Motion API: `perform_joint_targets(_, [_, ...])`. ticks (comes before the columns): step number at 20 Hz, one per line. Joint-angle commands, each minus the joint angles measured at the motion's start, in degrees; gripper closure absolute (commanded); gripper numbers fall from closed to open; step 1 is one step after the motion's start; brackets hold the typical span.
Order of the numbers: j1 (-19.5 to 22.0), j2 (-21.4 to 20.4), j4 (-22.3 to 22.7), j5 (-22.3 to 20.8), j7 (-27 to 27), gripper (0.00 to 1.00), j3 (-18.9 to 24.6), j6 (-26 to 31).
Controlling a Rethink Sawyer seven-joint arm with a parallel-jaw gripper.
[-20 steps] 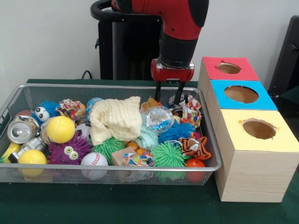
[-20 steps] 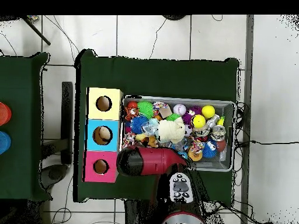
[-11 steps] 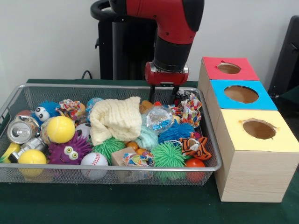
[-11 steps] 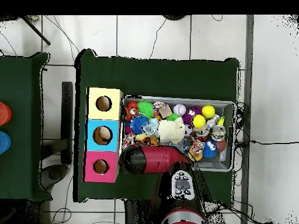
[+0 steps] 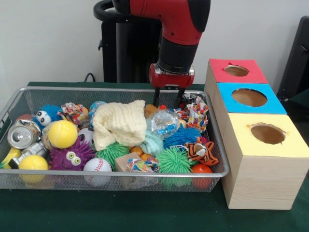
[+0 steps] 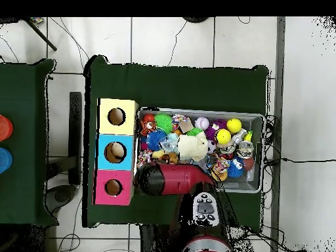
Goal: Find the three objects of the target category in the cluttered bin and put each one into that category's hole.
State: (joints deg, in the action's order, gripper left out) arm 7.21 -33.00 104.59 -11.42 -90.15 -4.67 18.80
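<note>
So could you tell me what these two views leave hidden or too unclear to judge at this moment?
- Gripper: in the front view its tips sink behind the toys at the bin's far side; whether it holds anything is hidden. In the overhead view the arm covers it.
- Under the cream cloth: hidden in both views.
- Inside the three box holes, such as the yellow box's: too dark in the front view, too small overhead.

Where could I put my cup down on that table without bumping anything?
The green table is bare in front of the wire bin and in front of the hole boxes. Inside the bin, toys crowd wall to wall, and the gripper hangs over its far corner.
</note>
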Motion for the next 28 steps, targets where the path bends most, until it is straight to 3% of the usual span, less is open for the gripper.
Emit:
perform_joint_targets(1, [0.4,-4.7,-1.4,-1.4,-3.1,0.0,2.8,4.6])
perform_joint_targets(11, [0.9,-8.5,0.3,0.1,-3.0,0.0,4.8,7.4])
perform_joint_targets(28, [5.3,-6.5,3.6,1.7,-3.9,0.0,13.9,2.8])
